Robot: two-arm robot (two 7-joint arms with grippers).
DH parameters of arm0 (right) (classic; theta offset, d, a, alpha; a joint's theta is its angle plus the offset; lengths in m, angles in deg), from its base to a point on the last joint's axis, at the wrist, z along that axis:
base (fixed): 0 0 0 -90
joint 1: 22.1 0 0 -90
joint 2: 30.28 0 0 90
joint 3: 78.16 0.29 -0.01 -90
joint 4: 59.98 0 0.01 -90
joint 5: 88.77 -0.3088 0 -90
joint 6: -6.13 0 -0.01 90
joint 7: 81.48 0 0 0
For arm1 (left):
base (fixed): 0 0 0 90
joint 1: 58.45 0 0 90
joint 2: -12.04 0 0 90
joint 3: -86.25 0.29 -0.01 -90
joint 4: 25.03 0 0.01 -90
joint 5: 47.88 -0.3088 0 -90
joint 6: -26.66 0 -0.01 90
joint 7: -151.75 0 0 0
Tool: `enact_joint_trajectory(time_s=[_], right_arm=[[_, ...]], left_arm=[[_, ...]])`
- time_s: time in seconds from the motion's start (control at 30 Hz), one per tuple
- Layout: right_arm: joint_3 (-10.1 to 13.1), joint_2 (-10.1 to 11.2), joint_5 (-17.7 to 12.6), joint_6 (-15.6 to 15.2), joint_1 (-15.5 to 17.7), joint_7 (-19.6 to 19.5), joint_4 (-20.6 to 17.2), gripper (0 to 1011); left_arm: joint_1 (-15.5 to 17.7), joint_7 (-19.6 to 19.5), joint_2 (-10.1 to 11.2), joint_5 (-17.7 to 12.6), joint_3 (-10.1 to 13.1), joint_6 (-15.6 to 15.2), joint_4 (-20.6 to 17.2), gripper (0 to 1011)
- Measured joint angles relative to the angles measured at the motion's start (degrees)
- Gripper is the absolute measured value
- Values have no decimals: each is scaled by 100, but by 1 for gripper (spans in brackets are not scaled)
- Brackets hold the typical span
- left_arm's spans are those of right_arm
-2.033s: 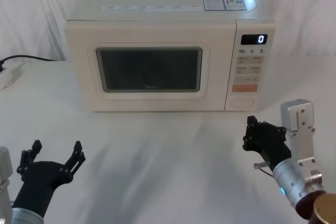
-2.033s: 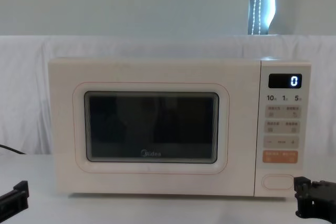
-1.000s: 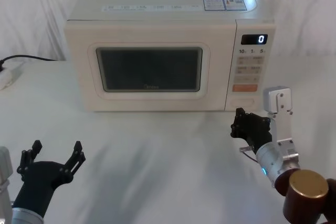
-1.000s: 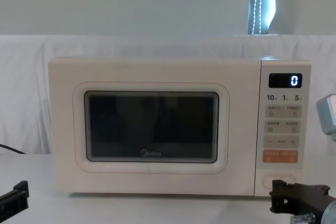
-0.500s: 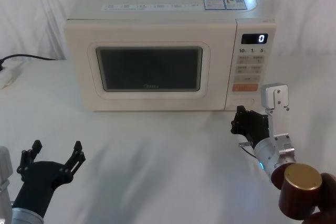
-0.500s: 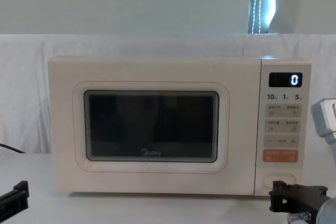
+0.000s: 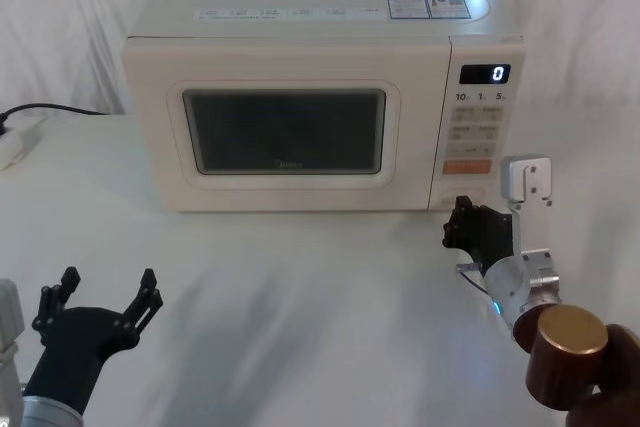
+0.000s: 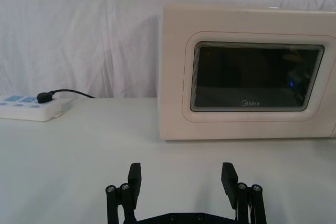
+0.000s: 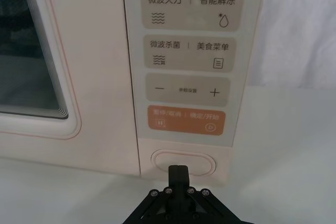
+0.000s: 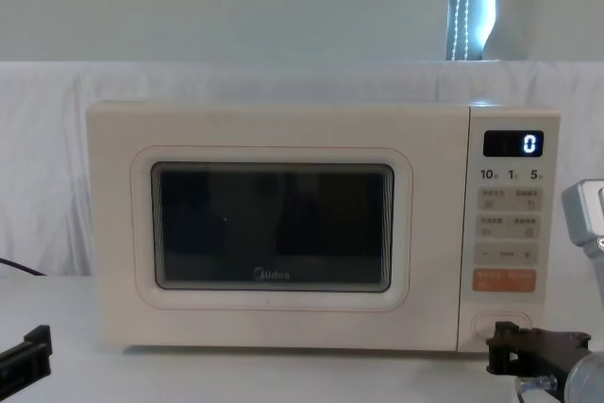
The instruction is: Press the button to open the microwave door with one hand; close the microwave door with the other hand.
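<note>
The cream microwave stands at the back of the table, and its microwave door [image 7: 285, 132] with the dark window lies flush with the front. The oval button [image 9: 182, 162] sits at the bottom of the control panel, under the orange key [image 9: 181, 120]. My right gripper [image 9: 178, 170] is shut, its joined tips pointing at the button's lower edge, close in front of it [image 7: 462, 219]; I cannot tell whether they touch. In the chest view the right gripper [image 10: 503, 339] covers part of the button [image 10: 500, 321]. My left gripper [image 8: 182, 179] hangs open low at the near left [image 7: 100, 292], well back from the door.
A white power strip [image 8: 29, 108] with a black plug and cable lies on the white cloth left of the oven. The display [image 7: 484, 75] reads 0. My right arm's brown joint [image 7: 570, 347] sits at the near right.
My right gripper has moved forward and up from the near right toward the bottom of the control panel. The left gripper has stayed put and the door remains shut.
</note>
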Motion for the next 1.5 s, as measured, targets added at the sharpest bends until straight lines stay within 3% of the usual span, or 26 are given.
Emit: enact_joint_trajectory(time_s=[1.03, 1.5], right_arm=[[22, -90, 178, 55, -334, -41, 419, 0], [68, -95, 210, 7, -331, -80, 426, 0]], left_arm=[[0, 0, 0, 0, 0, 0, 0, 1001], [0, 0, 0, 0, 0, 0, 0, 1001]])
